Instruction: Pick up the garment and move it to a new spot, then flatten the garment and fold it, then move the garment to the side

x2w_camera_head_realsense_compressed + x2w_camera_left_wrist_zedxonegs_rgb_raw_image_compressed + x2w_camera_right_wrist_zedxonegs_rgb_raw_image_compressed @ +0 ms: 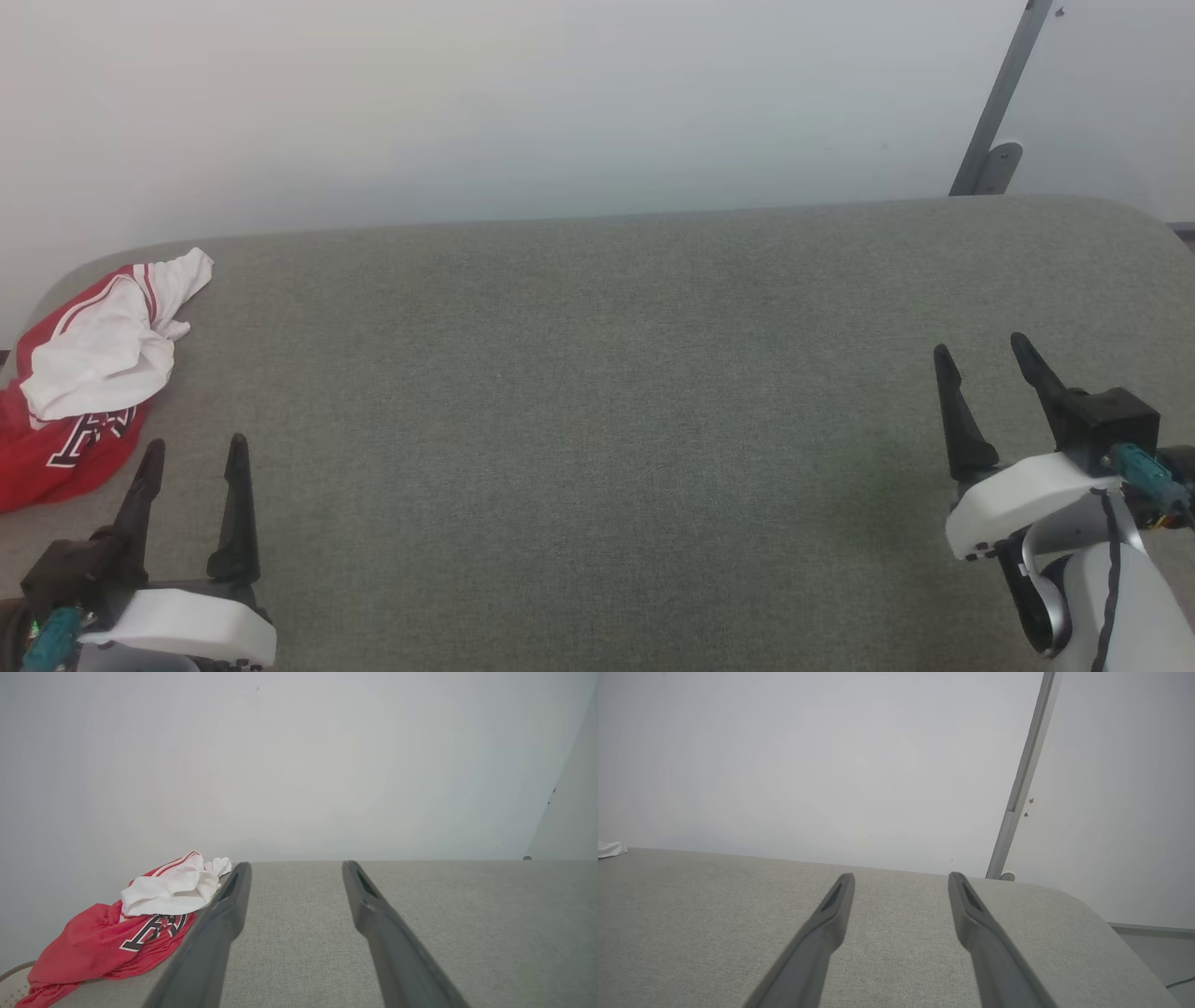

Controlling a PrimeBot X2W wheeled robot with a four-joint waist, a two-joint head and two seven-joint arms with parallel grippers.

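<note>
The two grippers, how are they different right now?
The left gripper is close to the crumpled garment; the right gripper is far from it, across the table. In the head view the left gripper's fingers point nearly straight up, while the right gripper's lean to the left. Both are open and hold nothing.

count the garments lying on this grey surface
1: a red-and-white jersey T-shirt, crumpled at the left edge of the grey surface, just beyond the left gripper. Anything bundled inside would be hidden.

The garment (89,364), heaped ahead-left of the left pincer (196,441), is cut off at the head view's edge, its lettering (98,431) half buried in folds.
</note>
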